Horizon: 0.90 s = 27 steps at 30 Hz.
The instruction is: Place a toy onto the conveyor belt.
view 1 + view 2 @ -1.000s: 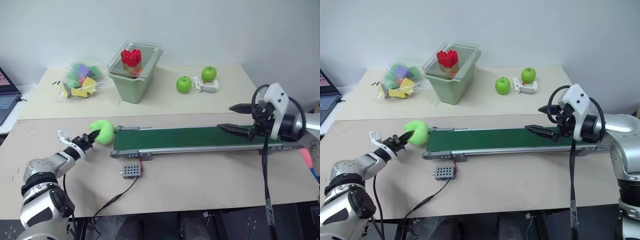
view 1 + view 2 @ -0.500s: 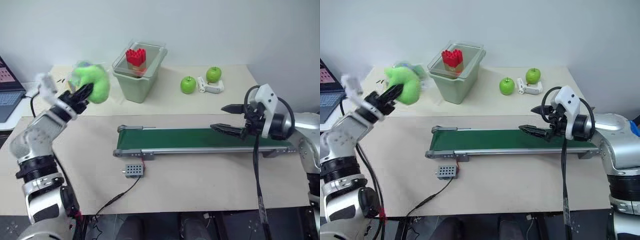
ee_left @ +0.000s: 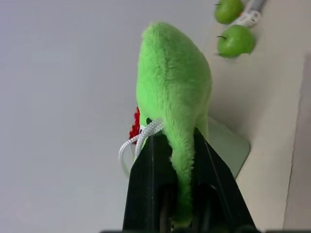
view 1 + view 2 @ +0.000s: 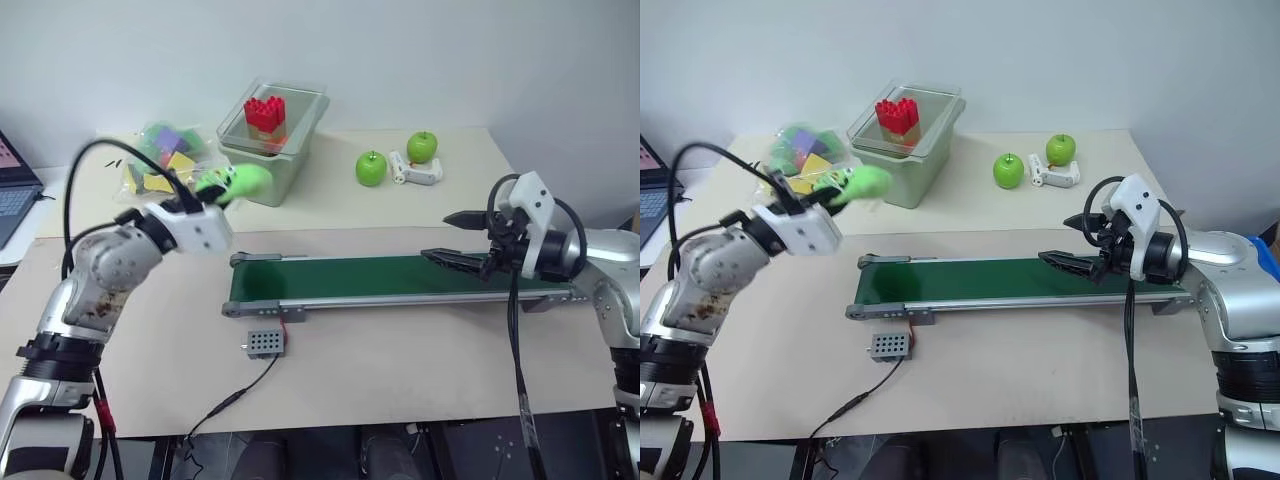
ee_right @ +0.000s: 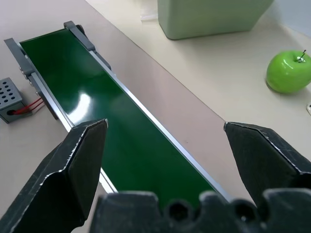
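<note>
The lime-green plush toy [image 4: 237, 181] hangs in the air in front of the pale green bin, behind and above the belt's left end. My left gripper [image 4: 210, 194] is shut on it; in the left wrist view the black fingers [image 3: 146, 170] pinch the toy [image 3: 175, 87] at its lower part. The dark green conveyor belt [image 4: 360, 275] runs across the middle of the table. My right gripper [image 4: 437, 236] hovers open over the belt's right part, with nothing between its fingers; the right wrist view shows the belt [image 5: 121, 131] under its spread jaws.
The pale green bin [image 4: 268, 160] carries a red brick toy [image 4: 265, 113] on its clear lid. Two green apples [image 4: 370, 168] [image 4: 421, 147] and a small white object [image 4: 415, 172] lie at the back right. A bag of coloured blocks [image 4: 158, 165] lies back left. A grey control box [image 4: 267, 342] sits before the belt.
My left arm lifted the toy from the table left of the belt, raised it high, then swung it right toward the bin. The right gripper has stayed over the belt, open.
</note>
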Motion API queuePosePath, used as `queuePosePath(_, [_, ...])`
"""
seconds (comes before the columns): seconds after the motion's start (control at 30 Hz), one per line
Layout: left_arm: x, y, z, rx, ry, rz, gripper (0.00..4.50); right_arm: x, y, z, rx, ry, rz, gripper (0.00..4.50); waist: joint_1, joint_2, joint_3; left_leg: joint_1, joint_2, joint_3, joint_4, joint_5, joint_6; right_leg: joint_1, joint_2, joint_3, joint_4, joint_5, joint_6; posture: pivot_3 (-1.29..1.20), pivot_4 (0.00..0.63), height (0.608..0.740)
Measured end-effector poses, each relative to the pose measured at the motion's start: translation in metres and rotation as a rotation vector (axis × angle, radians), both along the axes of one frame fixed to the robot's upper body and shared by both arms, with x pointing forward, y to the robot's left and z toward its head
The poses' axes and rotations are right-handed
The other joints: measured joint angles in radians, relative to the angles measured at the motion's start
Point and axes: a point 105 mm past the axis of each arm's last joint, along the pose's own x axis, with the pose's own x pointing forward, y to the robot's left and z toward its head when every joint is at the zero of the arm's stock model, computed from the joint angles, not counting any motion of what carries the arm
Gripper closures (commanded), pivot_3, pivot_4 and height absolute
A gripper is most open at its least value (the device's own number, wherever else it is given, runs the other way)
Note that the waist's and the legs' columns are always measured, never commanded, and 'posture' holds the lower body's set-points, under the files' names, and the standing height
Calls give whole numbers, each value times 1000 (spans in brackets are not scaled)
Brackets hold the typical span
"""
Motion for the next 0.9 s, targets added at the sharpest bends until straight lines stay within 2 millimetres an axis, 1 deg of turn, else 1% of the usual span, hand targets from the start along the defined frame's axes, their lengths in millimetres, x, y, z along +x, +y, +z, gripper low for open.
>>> queuePosePath(0.07, [-11,-7,-15,123,-49,-65,4367,0,0,0,2,-3,-3,0,0,0,0,0,0,0,0,0,1,0,0,0,0,0,0,0,150,740])
queuePosePath(0.13, [-20,-13,-29,184,-67,-124,4367,0,0,0,2,-2,-3,0,0,0,0,0,0,1,0,-1,1,0,0,0,1,0,0,0,150,740])
queuePosePath(0.27, [-33,-17,-60,250,-51,-177,4367,-1,0,-3,2,6,-2,0,0,0,0,0,0,1,0,-1,2,0,0,0,1,0,0,0,150,740])
queuePosePath(0.4, [-37,-13,-78,271,-33,-177,4367,-7,4,-3,10,4,19,0,0,0,0,0,0,1,0,-1,2,1,0,0,1,0,0,0,150,740])
queuePosePath(0.5, [-40,-11,-91,287,-16,-186,4367,-9,3,-5,11,13,15,0,0,0,0,0,0,1,0,-1,2,1,0,0,1,0,0,0,150,740])
queuePosePath(0.83, [-34,-4,-101,280,-22,-161,4367,-11,4,0,32,2,13,0,-1,0,0,0,0,1,0,-1,2,1,0,0,3,0,1,0,150,740])
queuePosePath(0.9, [-32,-5,-103,273,-16,-164,3719,-11,4,0,33,-1,10,0,-1,0,0,0,0,1,0,-1,2,1,0,-1,3,0,1,0,150,740])
